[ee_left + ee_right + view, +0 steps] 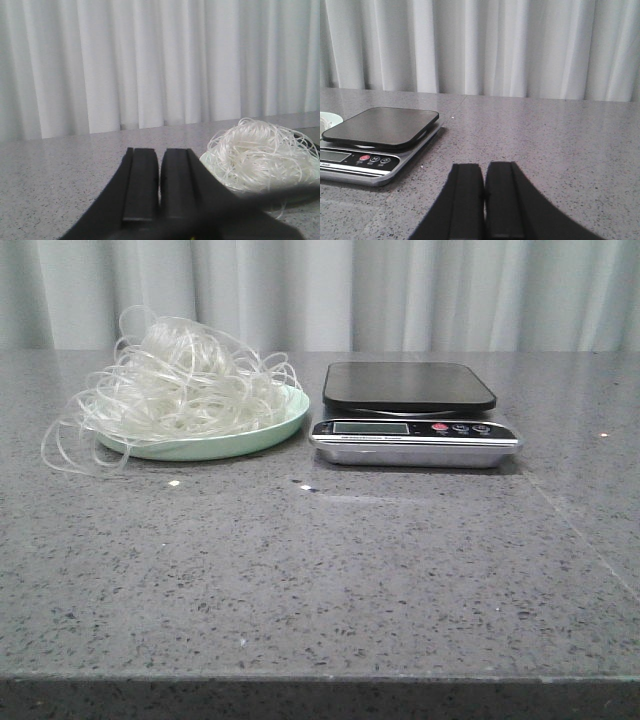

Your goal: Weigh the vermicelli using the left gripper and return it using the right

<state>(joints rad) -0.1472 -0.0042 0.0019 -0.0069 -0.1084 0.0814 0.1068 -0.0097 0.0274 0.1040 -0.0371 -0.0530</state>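
The vermicelli (185, 385) is a fluffy heap of whitish translucent strands piled on a pale green plate (265, 430) at the back left of the table, with loops spilling over the plate's left rim. In the left wrist view the vermicelli (260, 155) lies ahead and to one side of my left gripper (160, 155), which is shut with nothing between its black fingers. My right gripper (484, 170) is shut and empty too, low over the bare counter beside the scale (375, 137). Neither gripper shows in the front view.
A kitchen scale (412, 415) with a black weighing platform and a silver base with display and buttons stands right of the plate. Behind the grey speckled table (320, 570) hangs a white curtain (400, 290).
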